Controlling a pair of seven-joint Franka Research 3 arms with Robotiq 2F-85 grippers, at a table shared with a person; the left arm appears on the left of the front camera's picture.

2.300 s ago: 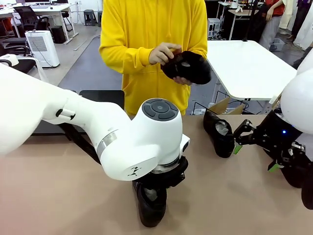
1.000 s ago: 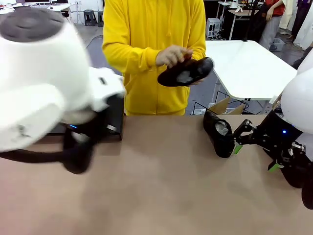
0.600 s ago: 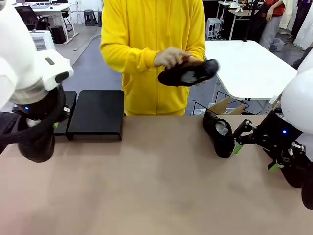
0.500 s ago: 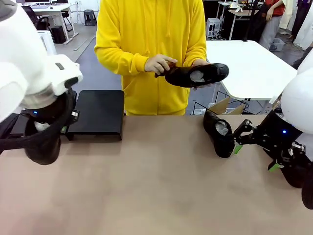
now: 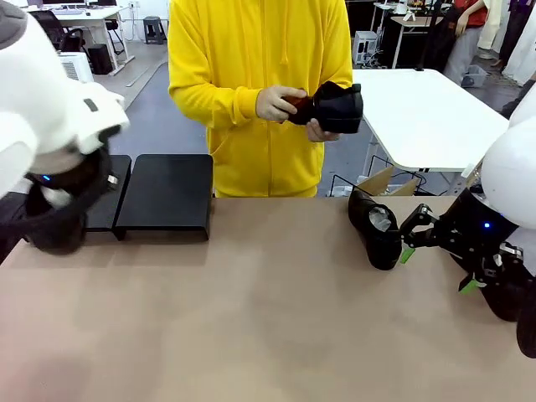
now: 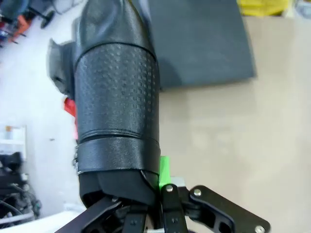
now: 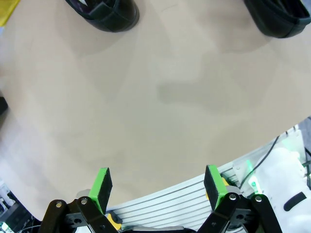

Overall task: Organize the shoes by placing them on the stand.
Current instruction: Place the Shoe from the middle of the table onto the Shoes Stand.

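Left jaws, clamping shoe (image 6: 116, 107), swung to surface's far-left corner, near stand (image 5: 167, 193); right jaws wide. We judge none placed: visible platforms bare, second shoe (image 5: 377, 228) near right edge, third shoe (image 5: 337, 107) in person's hands.

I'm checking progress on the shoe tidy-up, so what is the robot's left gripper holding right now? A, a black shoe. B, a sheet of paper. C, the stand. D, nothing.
A: in the left wrist view the left gripper is clamped on a black shoe, with the stand beyond it.
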